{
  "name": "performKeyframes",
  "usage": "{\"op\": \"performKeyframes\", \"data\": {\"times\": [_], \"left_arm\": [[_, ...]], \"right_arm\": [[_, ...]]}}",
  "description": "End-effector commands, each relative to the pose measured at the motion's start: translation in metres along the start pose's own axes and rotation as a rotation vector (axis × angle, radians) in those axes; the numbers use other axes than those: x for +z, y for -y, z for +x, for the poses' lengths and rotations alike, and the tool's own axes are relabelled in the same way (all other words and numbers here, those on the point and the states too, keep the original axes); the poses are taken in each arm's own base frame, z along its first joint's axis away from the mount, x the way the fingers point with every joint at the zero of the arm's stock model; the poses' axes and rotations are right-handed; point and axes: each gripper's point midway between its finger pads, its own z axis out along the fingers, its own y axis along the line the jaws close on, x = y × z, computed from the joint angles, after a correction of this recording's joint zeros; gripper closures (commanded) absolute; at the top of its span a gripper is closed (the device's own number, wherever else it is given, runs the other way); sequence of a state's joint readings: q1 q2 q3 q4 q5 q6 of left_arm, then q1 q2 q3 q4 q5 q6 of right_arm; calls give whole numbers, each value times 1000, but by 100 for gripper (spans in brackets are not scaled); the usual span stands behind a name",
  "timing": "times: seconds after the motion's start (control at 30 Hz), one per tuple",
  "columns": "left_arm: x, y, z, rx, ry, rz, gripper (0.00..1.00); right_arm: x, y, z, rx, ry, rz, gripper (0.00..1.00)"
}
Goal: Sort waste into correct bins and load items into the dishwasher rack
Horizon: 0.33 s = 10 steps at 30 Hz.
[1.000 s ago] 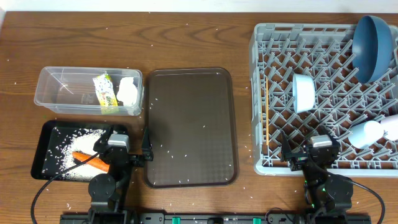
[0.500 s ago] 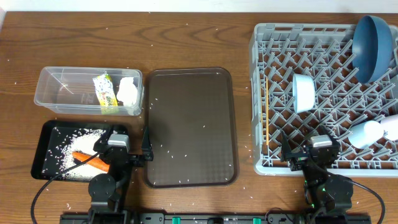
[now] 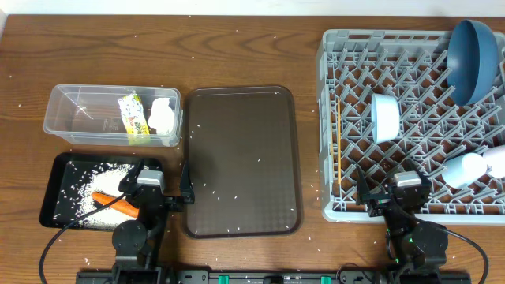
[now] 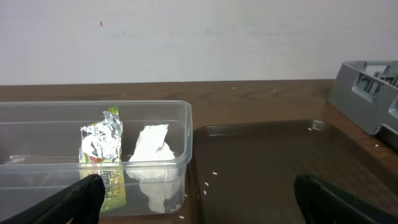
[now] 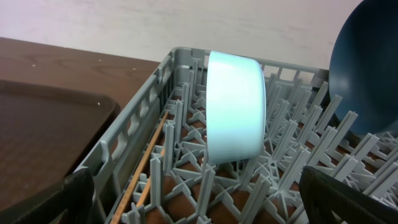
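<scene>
Sorting and loading, closing stage by the look of it. Clear tub (image 3: 75,110): holds snack wrapper (image 3: 133,118) and tissue (image 3: 163,115), side by side at its right end. Black tray (image 3: 55,201): holds rice (image 3: 87,183) and carrot (image 3: 118,206); no tan scrap can be made out. Brown serving tray (image 3: 241,158): bare but for a few stray grains, with more scattered on the table (image 3: 237,47). Rack (image 3: 325,126): blue plate (image 3: 470,59) on edge in the far right corner, white bowl (image 3: 385,117) on its side among the pegs, light-blue cup (image 3: 464,170) and pink cup (image 3: 495,160) touching at the right edge, chopsticks (image 3: 339,150) lying along the left wall. Left gripper (image 3: 155,185): fingers spread wide, nothing between them, parked between the black tray and the brown one. Right gripper (image 3: 393,192): likewise spread and empty, at the rack's near edge. Judgement: every listed piece appears placed; the only possible next move is gathering scattered grains, which would call for very fine pinching.
</scene>
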<state>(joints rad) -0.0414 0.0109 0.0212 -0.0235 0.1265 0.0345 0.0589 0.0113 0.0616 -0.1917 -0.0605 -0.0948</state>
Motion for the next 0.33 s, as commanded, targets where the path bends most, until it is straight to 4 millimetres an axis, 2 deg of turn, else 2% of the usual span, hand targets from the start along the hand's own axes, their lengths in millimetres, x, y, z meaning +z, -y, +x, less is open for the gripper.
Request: {"op": "performKeyframes", "data": {"times": [0.0,0.3], "left_arm": [[1,1,15,11,-42,3,2],[1,1,15,11,-42,4,2]], "right_arm": [[0,0,1,13,3,0,1],[0,0,0,13,3,0,1]]}}
